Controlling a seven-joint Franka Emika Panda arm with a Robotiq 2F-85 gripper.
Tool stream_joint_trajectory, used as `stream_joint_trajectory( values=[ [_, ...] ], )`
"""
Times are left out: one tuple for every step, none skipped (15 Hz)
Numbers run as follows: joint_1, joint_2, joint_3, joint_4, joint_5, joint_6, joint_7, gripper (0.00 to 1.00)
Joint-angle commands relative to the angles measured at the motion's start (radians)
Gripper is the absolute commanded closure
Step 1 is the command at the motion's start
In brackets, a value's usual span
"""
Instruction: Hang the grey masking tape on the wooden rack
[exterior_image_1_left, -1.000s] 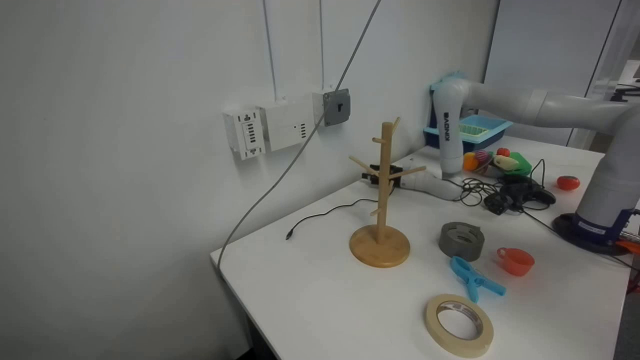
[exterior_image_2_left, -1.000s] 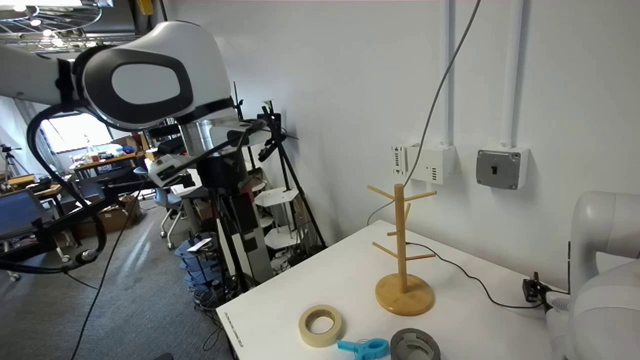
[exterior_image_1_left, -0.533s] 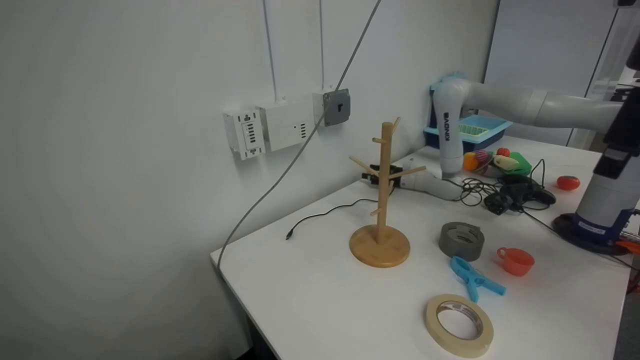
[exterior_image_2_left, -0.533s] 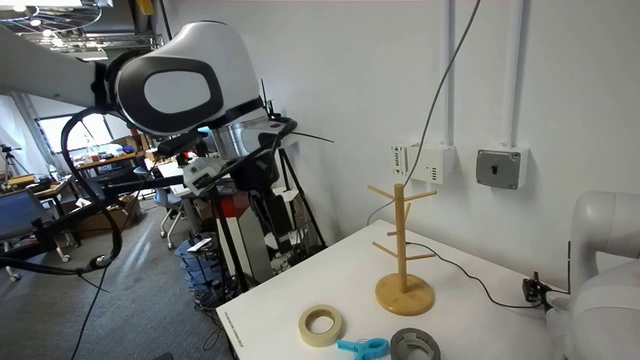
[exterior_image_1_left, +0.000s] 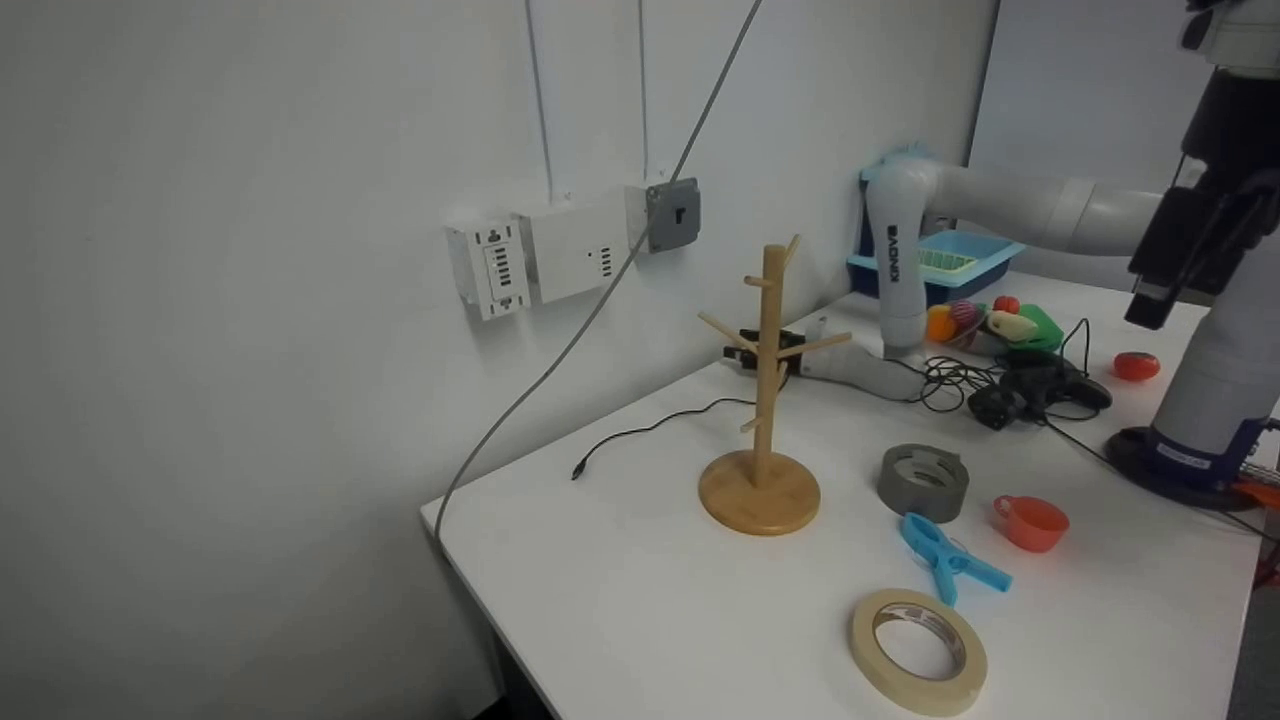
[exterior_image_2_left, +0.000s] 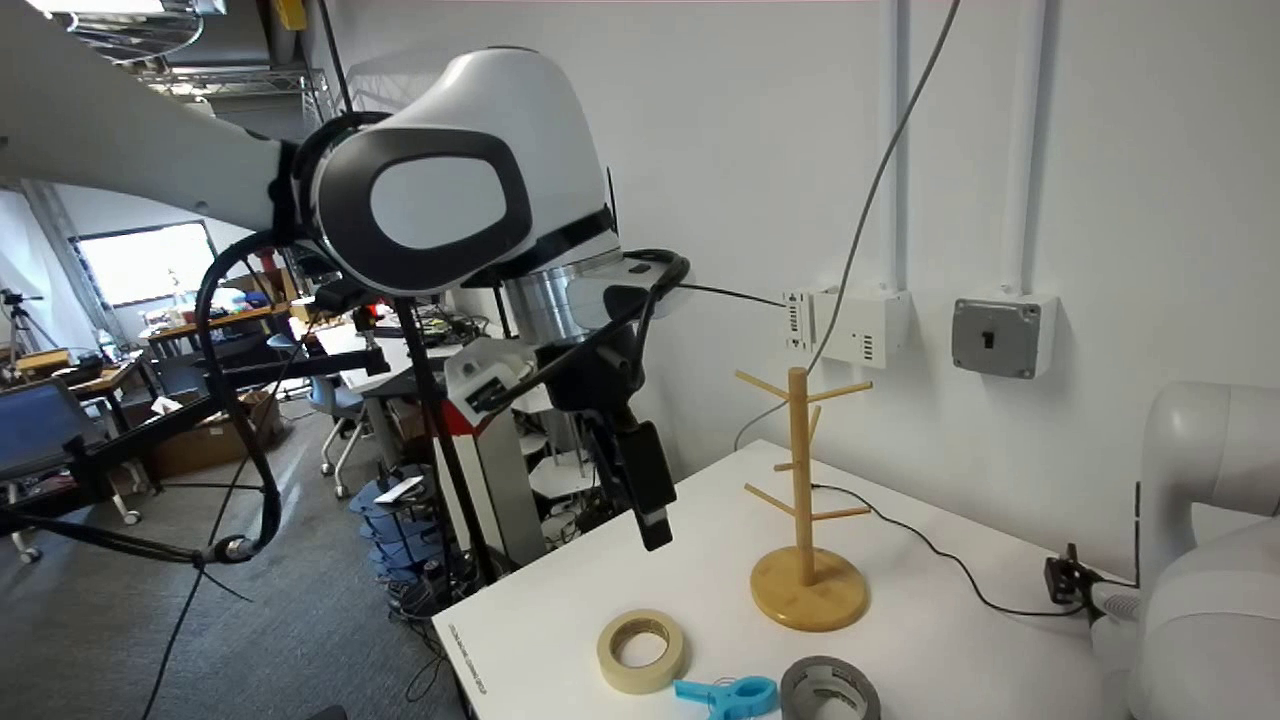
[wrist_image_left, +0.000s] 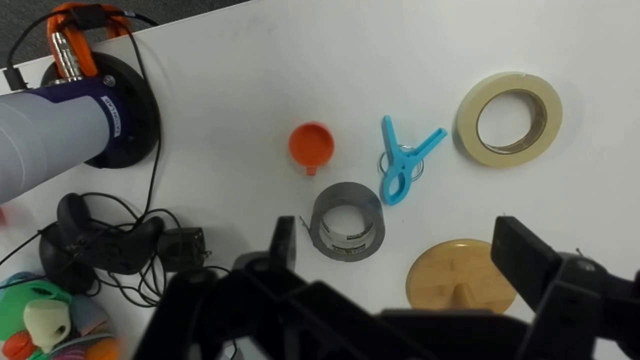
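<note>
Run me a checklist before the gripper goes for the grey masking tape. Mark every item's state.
1. Gripper open: ok, jaws wide apart.
2. Grey masking tape lying flat, hole up, on the table: ok.
3. Gripper down at the tape: not ok, it hangs higher up, apart from it.
4. Blue clamp clear of the tape: cannot tell, they lie very close.
5. Wooden rack upright: ok.
6. Pegs free: ok, nothing hangs there.

Gry tape (exterior_image_1_left: 922, 498), lt-brn rack (exterior_image_1_left: 767, 388)

The white arm (exterior_image_2_left: 440, 195) has black cables (exterior_image_2_left: 204, 305) and a seemingly matte black end effector (wrist_image_left: 395, 245).
</note>
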Motion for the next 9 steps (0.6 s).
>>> stream_joint_trajectory(
  values=[
    [0.006, 0.006, -0.008, 0.007, -0.002, -0.002, 0.001, 0.0],
    [0.006, 0.009, -0.008, 0.009, -0.002, -0.002, 0.002, 0.0],
    [0.006, 0.009, -0.007, 0.011, -0.002, -0.002, 0.003, 0.0],
    [0.006, 0.009, -0.007, 0.011, -0.002, -0.002, 0.003, 0.0],
    [0.006, 0.009, -0.007, 0.011, -0.002, -0.002, 0.003, 0.0],
    [0.006, 0.018, -0.012, 0.015, 0.006, 0.003, -0.004, 0.0],
    [0.003, 0.027, -0.014, 0.018, 0.003, 0.011, -0.003, 0.0],
    [0.0, 0.04, -0.019, 0.023, 0.002, 0.021, -0.005, 0.0],
    [-0.004, 0.055, -0.027, 0.031, 0.009, 0.035, -0.006, 0.0]
  ],
)
